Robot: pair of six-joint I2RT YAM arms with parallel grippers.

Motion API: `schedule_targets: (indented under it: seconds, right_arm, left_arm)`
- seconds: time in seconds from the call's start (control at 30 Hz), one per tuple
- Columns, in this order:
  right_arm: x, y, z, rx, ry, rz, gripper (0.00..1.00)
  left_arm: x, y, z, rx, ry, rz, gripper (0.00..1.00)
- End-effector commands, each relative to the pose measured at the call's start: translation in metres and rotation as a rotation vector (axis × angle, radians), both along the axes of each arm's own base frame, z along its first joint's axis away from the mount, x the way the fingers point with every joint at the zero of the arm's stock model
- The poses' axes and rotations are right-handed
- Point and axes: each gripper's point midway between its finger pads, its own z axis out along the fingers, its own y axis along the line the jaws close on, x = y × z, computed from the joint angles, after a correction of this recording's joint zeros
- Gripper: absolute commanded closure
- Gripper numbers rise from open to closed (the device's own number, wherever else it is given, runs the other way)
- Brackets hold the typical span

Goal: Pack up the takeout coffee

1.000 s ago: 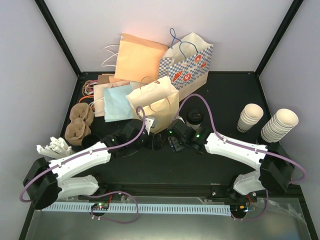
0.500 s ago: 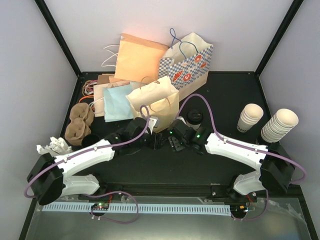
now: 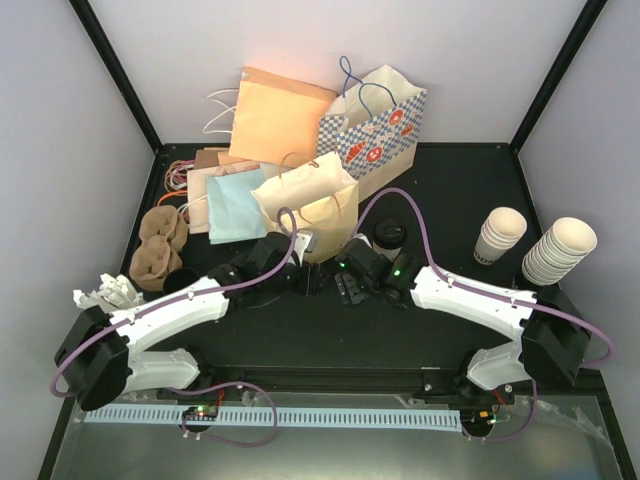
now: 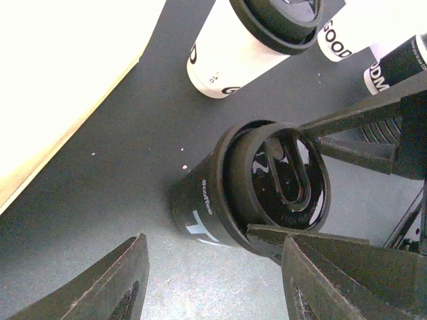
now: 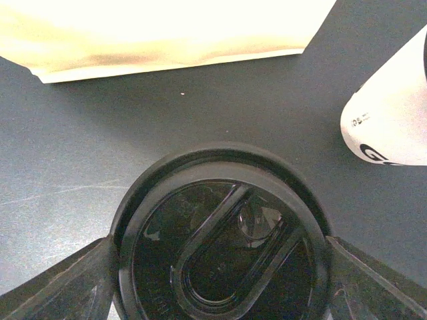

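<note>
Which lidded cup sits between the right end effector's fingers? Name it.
The black-walled cup, its lid flanked by the right end effector. The white-walled cup stands clear of it.

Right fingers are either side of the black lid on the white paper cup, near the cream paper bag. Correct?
No: the right fingers are either side of the black lid on the black cup, near the cream paper bag. The white paper cup sits beside it; see right wrist view.
</note>
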Motion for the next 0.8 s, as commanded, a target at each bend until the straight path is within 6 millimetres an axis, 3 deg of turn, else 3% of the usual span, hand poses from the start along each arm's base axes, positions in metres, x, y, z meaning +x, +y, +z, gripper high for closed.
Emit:
schedule_targets:
  seconds: [0.0,0.53,0.77]
  right_arm:
    - [-0.009,0.005,-0.003,0.037,0.04,0.011,0.15]
    - [0.001,0.008,0.032,0.027,-0.023,0.033,0.06]
    - [-0.002,0.011,0.044,0.098,-0.02,0.034,0.08]
  left_arm:
    - [0.005,0.0,0.022,-0.05,-0.046,0.0,0.43]
    - [0.006,0.008,0.022,-0.05,-0.051,0.016,0.44]
    - [0.004,0.008,0.017,-0.052,-0.038,0.007,0.5]
